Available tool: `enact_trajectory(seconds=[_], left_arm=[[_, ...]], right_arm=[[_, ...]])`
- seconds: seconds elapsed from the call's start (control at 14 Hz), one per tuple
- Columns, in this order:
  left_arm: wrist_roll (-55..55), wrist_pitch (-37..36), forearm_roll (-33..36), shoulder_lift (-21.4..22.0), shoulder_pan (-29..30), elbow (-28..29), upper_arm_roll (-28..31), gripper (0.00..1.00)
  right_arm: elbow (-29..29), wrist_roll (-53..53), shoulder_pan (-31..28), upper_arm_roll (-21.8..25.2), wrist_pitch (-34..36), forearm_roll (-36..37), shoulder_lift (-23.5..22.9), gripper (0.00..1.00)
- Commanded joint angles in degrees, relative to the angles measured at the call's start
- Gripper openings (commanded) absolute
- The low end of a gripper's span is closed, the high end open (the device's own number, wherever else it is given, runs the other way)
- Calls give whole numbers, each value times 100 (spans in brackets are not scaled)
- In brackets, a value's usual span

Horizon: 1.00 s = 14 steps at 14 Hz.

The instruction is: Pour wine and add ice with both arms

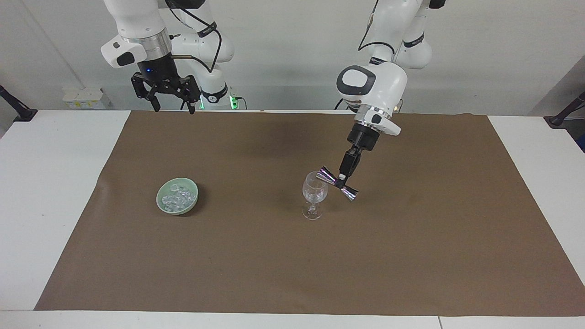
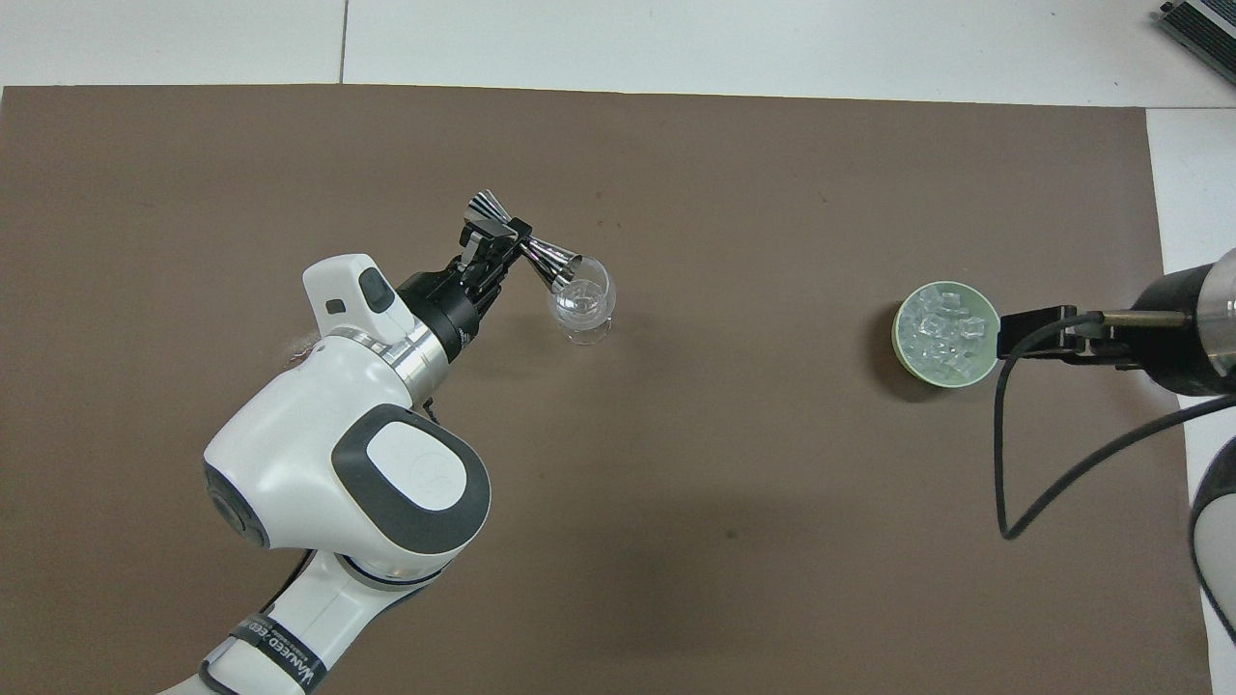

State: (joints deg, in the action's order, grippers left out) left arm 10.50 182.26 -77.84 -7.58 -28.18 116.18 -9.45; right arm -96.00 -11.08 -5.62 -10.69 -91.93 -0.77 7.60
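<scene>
Left pincer (image 1: 342, 180) grips a tilted steel jigger (image 1: 338, 183) at the stemmed glass's (image 1: 314, 194) rim (ice (image 1: 177, 198) sits in its green bowl (image 1: 161, 204)); right pincer (image 1: 172, 104) waits, spread wide.

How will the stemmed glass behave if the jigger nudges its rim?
The stemmed glass probably tips easily: tall cup, thin stem, small foot. Clear and thin-walled, so likely fragile. The jigger, gripped by the left gripper, sits tilted at the rim, high up where a nudge has leverage.
</scene>
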Motion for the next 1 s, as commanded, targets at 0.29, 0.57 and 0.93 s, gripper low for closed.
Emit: enact_trajectory(seconds=[0.29, 0.57, 0.93], left_arm=[[-83, 125, 655, -113, -144, -122, 67, 0], [-328, 125, 788, -113, -144, -122, 58, 0], [-531, 117, 788, -113, -153, -122, 49, 0]], right_arm=[[-7, -35, -80, -39, 52, -99, 22, 100], [-7, -35, -80, -39, 52, -99, 22, 100], [-7, -43, -80, -39, 52, -99, 22, 100]])
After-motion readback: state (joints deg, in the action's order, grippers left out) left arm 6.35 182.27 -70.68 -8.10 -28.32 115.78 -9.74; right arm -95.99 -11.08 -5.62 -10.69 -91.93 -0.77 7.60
